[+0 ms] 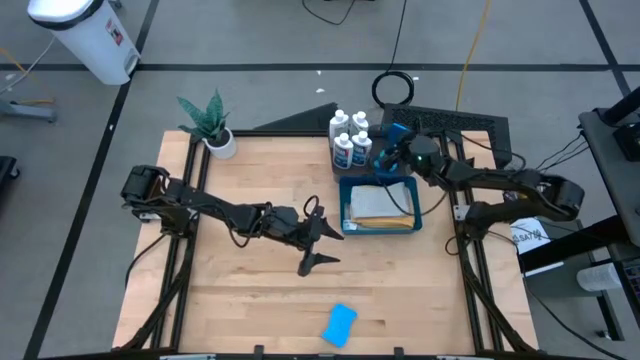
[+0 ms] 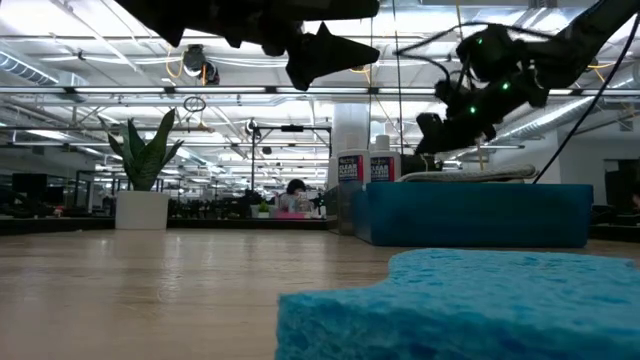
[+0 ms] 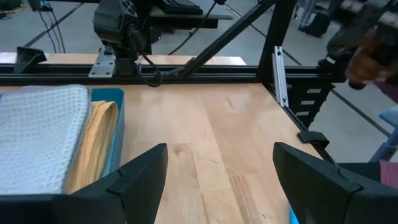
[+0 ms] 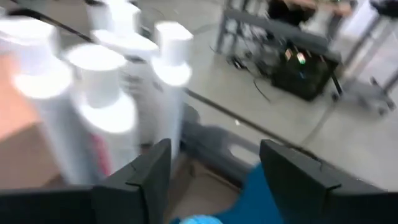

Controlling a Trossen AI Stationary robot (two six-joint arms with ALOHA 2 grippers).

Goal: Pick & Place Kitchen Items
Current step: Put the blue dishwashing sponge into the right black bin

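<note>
Step in hand: a sponge is being let go by the right gripper at the far edge of the bin, just beside the bottles; this is judged a release, not a pick.
Right fingers: seen parted in the right wrist view, with a blue patch low between them (whether the sponge is free of them cannot be told).
Left gripper: held above the middle of the table, fingers wide, nothing between them.
Next move: a second sponge lies near the front edge, well apart from both arms; a reach towards it and a descent with open fingers would be called for, probably by the left arm.
Bin contents: folded cloths, grey over orange.
Surface: pale wood planks on a dark frame; a plant at the far left corner.
Room: grey floor with cables; in the low view, a large hall with ceiling lights and a person far off.
</note>
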